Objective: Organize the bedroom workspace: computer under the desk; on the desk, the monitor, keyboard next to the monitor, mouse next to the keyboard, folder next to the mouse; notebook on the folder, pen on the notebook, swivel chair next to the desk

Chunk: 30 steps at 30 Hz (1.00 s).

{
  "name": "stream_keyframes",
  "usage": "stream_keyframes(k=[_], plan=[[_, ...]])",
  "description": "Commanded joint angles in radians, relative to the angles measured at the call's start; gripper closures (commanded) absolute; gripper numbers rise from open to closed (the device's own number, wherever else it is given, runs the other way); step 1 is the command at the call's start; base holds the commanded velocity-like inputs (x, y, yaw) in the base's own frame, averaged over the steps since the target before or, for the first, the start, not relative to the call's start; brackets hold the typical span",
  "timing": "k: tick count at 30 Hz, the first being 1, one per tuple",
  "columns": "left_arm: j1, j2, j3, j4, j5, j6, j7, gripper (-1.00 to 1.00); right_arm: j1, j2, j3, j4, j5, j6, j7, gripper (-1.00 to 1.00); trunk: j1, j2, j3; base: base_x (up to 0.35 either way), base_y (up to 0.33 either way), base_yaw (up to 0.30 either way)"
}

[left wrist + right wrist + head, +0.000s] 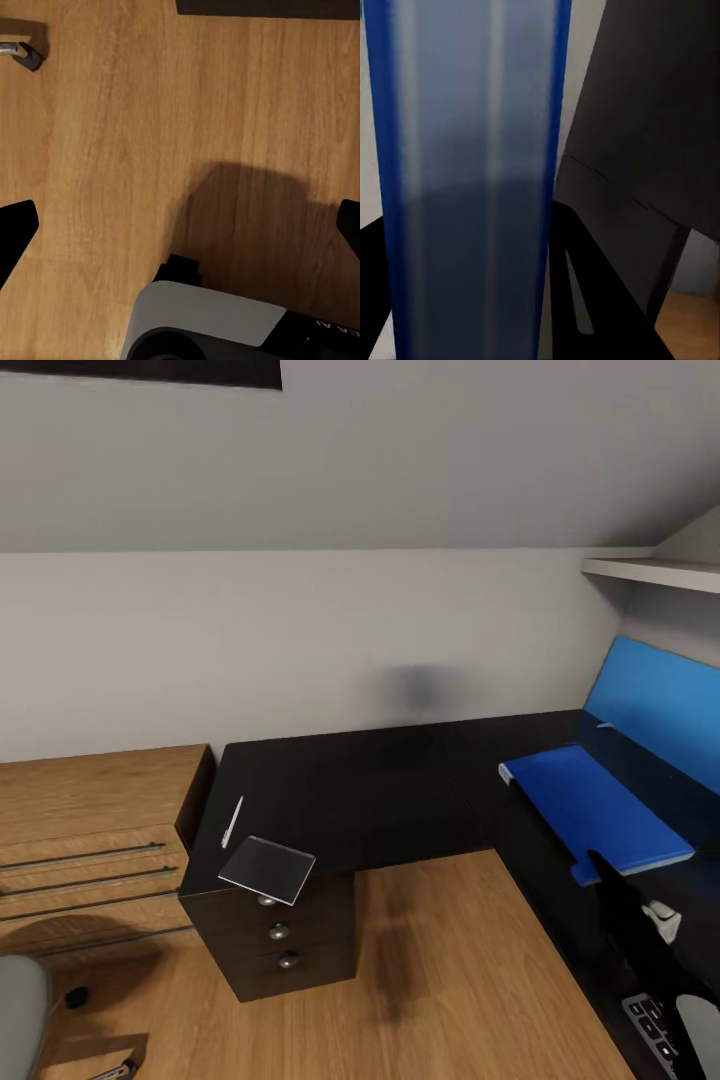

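The big dark desk (400,800) ran along the wall and turned down the right side. On its right part lay the blue folder (600,815), already off the chair, with no edge sticking out past the desk. The right wrist view showed the folder up close, between the dark fingers of the right pincer, so that pincer looked clenched on it. A bit of the keyboard (652,1028) and a small white thing, maybe the mouse (662,920), sat further along the desk.

The notebook (267,869) and the pen (232,822) lay at the desk's left end, well apart from the folder. They were not yet stacked.

The left pincer (180,225) hung wide apart over the wooden floor (112,150), holding nothing.
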Motion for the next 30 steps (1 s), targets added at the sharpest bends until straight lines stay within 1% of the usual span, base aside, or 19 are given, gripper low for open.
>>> stream_keyframes(k=[1, 2, 3, 4, 5, 7, 8, 10, 12, 13, 15, 17, 18, 20, 22, 27, 29, 30], plan=[[-0.001, 0.000, -0.009, 0.000, 0.007, -0.004, 0.007, -1.00, -0.003, 0.005, 0.015, 0.001, -0.009, -0.009, -0.031, 1.00, 0.000, -0.001, -0.001, 0.000, 0.000, 0.000], [0.000, 0.000, -0.009, 0.000, 0.007, -0.004, 0.007, -1.00, -0.005, 0.007, 0.023, 0.003, -0.009, -0.023, -0.047, 1.00, 0.000, -0.001, -0.001, 0.000, 0.000, 0.000], [0.000, 0.000, -0.009, 0.000, 0.007, -0.004, 0.007, -1.00, -0.015, 0.017, 0.053, 0.019, -0.008, -0.082, -0.091, 1.00, 0.000, -0.001, -0.001, 0.000, 0.000, 0.000], [0.000, 0.000, -0.009, 0.000, 0.007, -0.004, 0.007, -1.00, -0.022, 0.019, 0.064, 0.027, -0.008, -0.107, -0.104, 1.00, 0.000, -0.001, -0.001, 0.000, 0.000, 0.000], [0.000, 0.000, -0.009, 0.000, 0.007, -0.004, 0.006, -1.00, -0.052, 0.024, 0.100, 0.056, -0.008, -0.187, -0.137, 1.00, 0.000, -0.001, -0.001, 0.000, 0.000, 0.000], [0.000, 0.000, -0.009, 0.000, 0.007, -0.004, 0.006, -1.00, -0.105, 0.026, 0.142, 0.104, -0.008, -0.285, -0.170, 1.00, 0.000, -0.001, -0.001, 0.000, 0.000, 0.000], [0.000, 0.000, -0.009, 0.000, 0.007, -0.004, 0.006, -1.00, -0.119, 0.027, 0.149, 0.117, -0.008, -0.305, -0.177, 1.00, 0.000, -0.001, -0.001, 0.000, 0.000, 0.000], [0.000, 0.000, -0.009, 0.000, 0.007, -0.004, 0.006, -1.00, -0.179, 0.029, 0.171, 0.180, -0.008, -0.384, -0.194, 1.00, 0.000, -0.001, -0.001, 0.000, 0.000, 0.000], [-0.001, 0.000, -0.009, 0.000, 0.007, -0.004, 0.006, -1.00, -0.221, 0.031, 0.178, 0.237, -0.008, -0.437, -0.200, 1.00, 0.000, -0.001, -0.001, 0.000, 0.000, 0.000], [0.000, 0.000, -0.009, 0.000, 0.007, -0.004, 0.006, -1.00, -0.230, 0.032, 0.179, 0.252, -0.008, -0.449, -0.202, 1.00, 0.000, -0.001, -0.001, 0.000, 0.000, 0.000], [0.000, 0.000, -0.010, 0.000, 0.007, -0.004, 0.006, -1.00, -0.253, 0.044, 0.181, 0.301, -0.008, -0.482, -0.206, 1.00, 0.000, -0.001, -0.001, 0.000, 0.000, 0.000], [-0.001, 0.000, -0.009, 0.000, 0.007, -0.004, 0.007, -1.00, -0.270, 0.072, 0.182, 0.353, -0.007, -0.519, -0.209, 1.00, 0.000, -0.001, -0.001, 0.000, 0.000, 0.000], [-0.001, 0.000, -0.008, 0.000, 0.007, -0.004, 0.007, -1.00, -0.277, 0.095, 0.181, 0.380, -0.009, -0.557, -0.211, 1.00, 0.000, -0.001, -0.001, 0.000, 0.000, 0.000], [0.000, 0.000, -0.008, 0.000, 0.007, -0.004, 0.007, -1.00, -0.280, 0.109, 0.180, 0.396, -0.011, -0.580, -0.211, 1.00, 0.000, -0.001, -0.001, 0.000, 0.000, 0.000], [0.000, 0.000, -0.007, 0.000, 0.007, -0.004, 0.007, -1.00, -0.281, 0.122, 0.178, 0.415, -0.014, -0.597, -0.210, 1.00, 0.000, -0.001, -0.001, 0.000, 0.000, 0.000], [-0.001, 0.000, -0.007, 0.000, 0.007, -0.005, 0.006, -1.00, -0.282, 0.139, 0.175, 0.423, -0.018, -0.604, -0.208, 1.00, 0.000, -0.001, -0.001, 0.000, 0.000, 0.000], [-0.001, 0.000, -0.007, 0.000, 0.007, -0.005, 0.007, -1.00, -0.282, 0.142, 0.173, 0.424, -0.027, -0.604, -0.208, 1.00, 0.000, -0.001, -0.001, 0.000, 0.000, 0.000], [0.000, 0.000, -0.007, 0.000, 0.007, -0.005, 0.007, -1.00, -0.282, 0.143, 0.172, 0.424, -0.038, -0.605, -0.207, 1.00, 0.000, -0.001, -0.001, 0.000, 0.000, 0.000]])
